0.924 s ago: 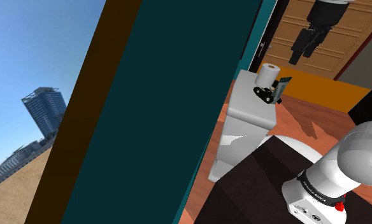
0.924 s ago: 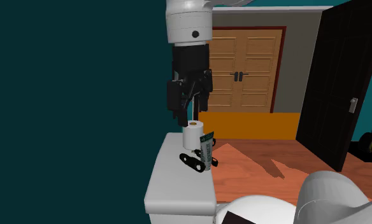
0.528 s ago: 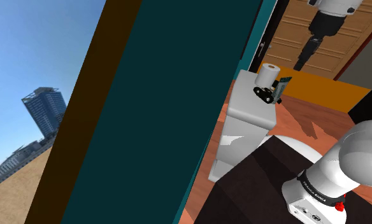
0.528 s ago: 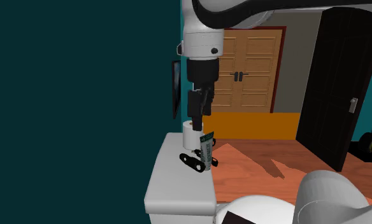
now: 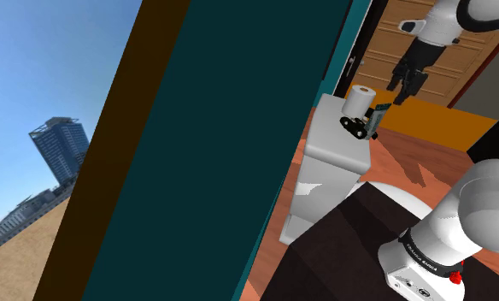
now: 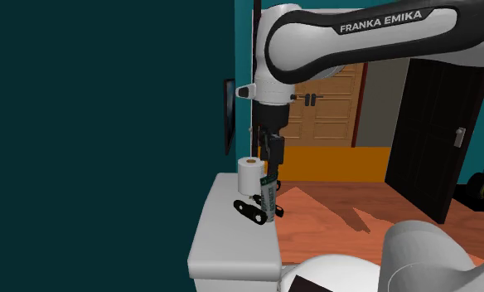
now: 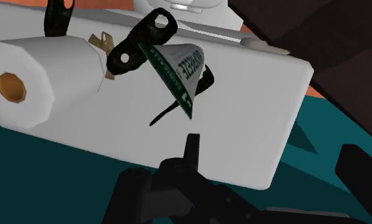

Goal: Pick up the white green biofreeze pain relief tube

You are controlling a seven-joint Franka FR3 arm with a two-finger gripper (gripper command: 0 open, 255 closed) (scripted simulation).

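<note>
The white and green tube (image 6: pixel 269 197) stands upright at the edge of a white cabinet top (image 6: pixel 228 236), leaning on a black clip-like object (image 6: pixel 251 211). A white paper roll (image 6: pixel 249 174) stands just behind it. In the shoulder view the tube (image 5: pixel 378 118) sits beside the roll (image 5: pixel 359 100). My black gripper (image 6: pixel 273 153) hangs just above the tube, pointing down; in the shoulder view the gripper (image 5: pixel 408 83) is up and right of it. The wrist view has the tube (image 7: pixel 178 71) ahead of the gripper (image 7: pixel 242 167), whose fingers stand apart, open and holding nothing.
A teal wall (image 6: pixel 108 124) runs close along the cabinet. Wooden double doors (image 6: pixel 323 95) and an open black door (image 6: pixel 435 124) stand behind. A white rounded fixture (image 6: pixel 348 270) and my dark stand (image 5: pixel 342 248) lie near the cabinet. A dark wheel (image 6: pixel 481 187) rests on the floor.
The arm has swung over, turned the wrist and lowered the gripper a little to just above the tube. The tube, roll and black object have not moved.
</note>
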